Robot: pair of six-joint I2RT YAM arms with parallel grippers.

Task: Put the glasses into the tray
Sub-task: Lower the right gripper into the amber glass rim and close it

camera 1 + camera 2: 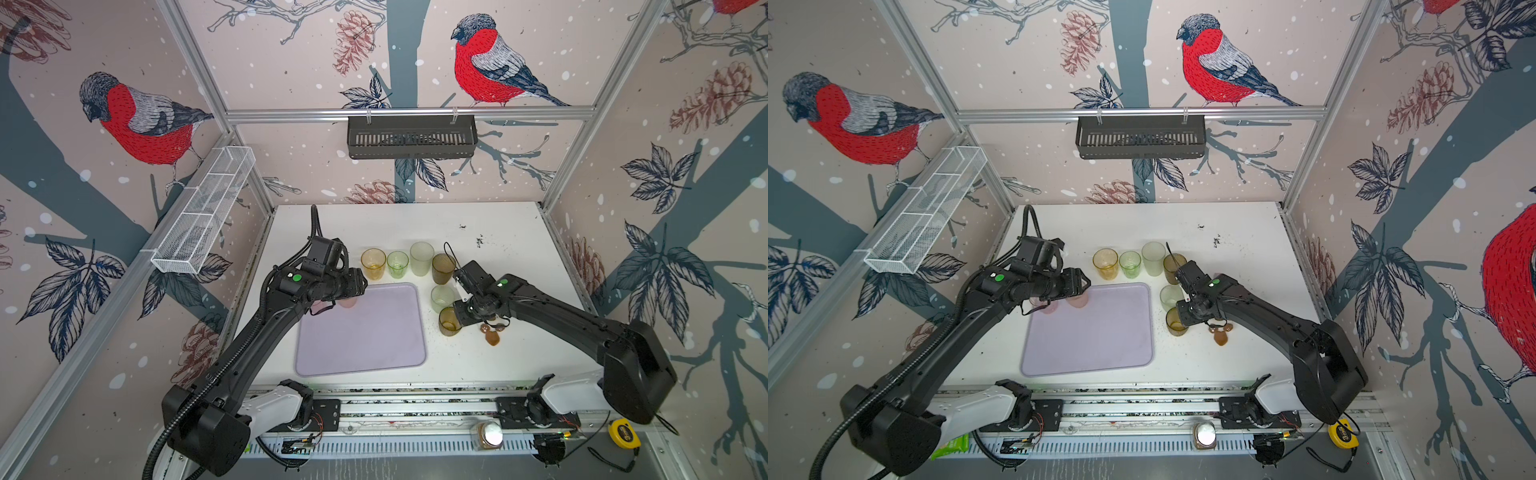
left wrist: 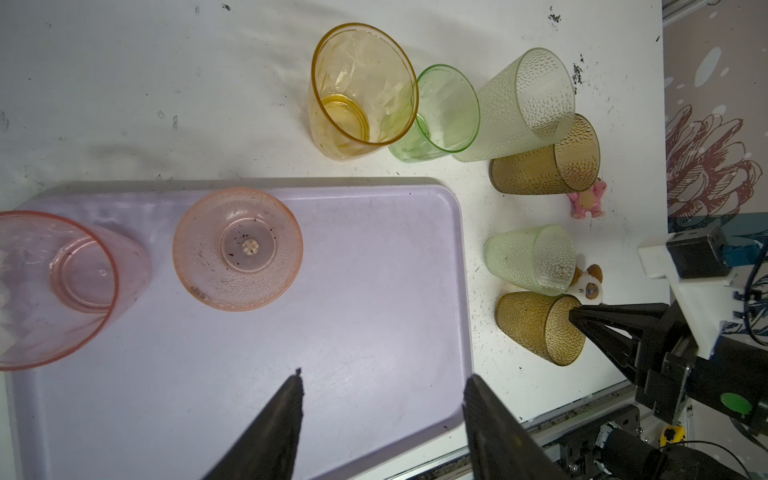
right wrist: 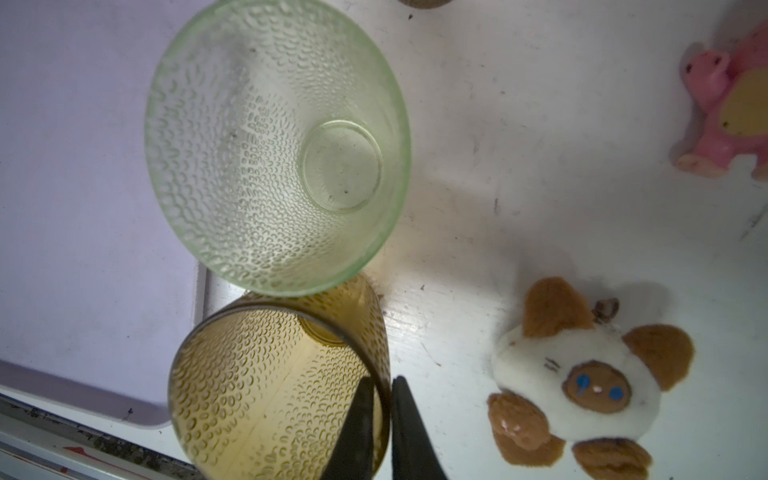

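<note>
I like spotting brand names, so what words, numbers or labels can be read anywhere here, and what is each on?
No text here reads clearly.
Tape measure: printed label on its yellow case, too blurred to read.
Pink glass: tiny dark mark on its side, too small to read.
Green packet: no print can be made out.

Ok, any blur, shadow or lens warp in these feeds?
Both top views: lens warp splays the frame posts, left arm shades the dimpled pink glass. Left wrist view: centre sharp, other pink glass smeared at the edge. Right wrist view: brown dimpled glass and right gripper fingers soft.
</note>
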